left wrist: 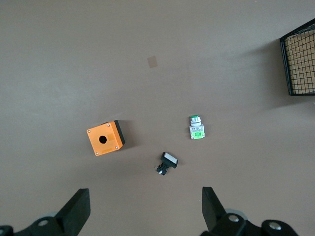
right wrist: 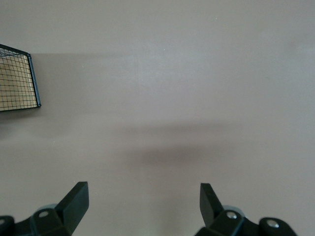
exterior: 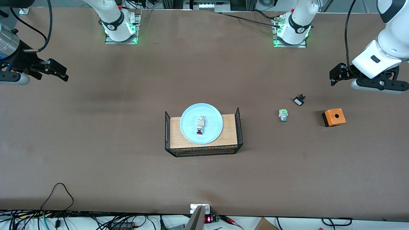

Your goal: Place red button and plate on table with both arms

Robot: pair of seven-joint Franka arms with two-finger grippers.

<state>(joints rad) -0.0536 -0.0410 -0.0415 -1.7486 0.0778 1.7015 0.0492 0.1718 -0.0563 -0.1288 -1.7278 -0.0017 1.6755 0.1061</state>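
Left pincer (exterior: pixel 334 76) hangs wide open and empty at the right edge of the front frame, over bare brown tabletop (exterior: pixel 127 166) at the left arm's end; its two black fingers (left wrist: pixel 76 209) show spread apart along the lower edge of the left wrist frame. Under it, w/ nothing touching: a small black switch w/ white cap (exterior: pixel 299 100), a green-capped switch (exterior: pixel 283 115) slightly nearer the front camera, and an orange box w/ a hole (exterior: pixel 334 117) lower right of the black switch. Right pincer (exterior: pixel 59 72) hangs at the left edge of the front frame, also wide open and empty, over bare tabletop at the right arm's end; its fingers (right wrist: pixel 74 201) sit apart at the bottom of the right wrist frame, w/ only a corner of the wire basket stand (right wrist: pixel 19 78) at that frame's left edge. Both arms wait, well apart from the task items. At frame centre in the front view, the pale blue plate (exterior: pixel 191 134) sits on the wood top of the black wire basket stand, its rim overhanging the stand's upper edge in frame. The red button (exterior: pixel 200 125) lies on its side in the middle of the plate, red cap toward the front camera. Neither item is on the tabletop yet.
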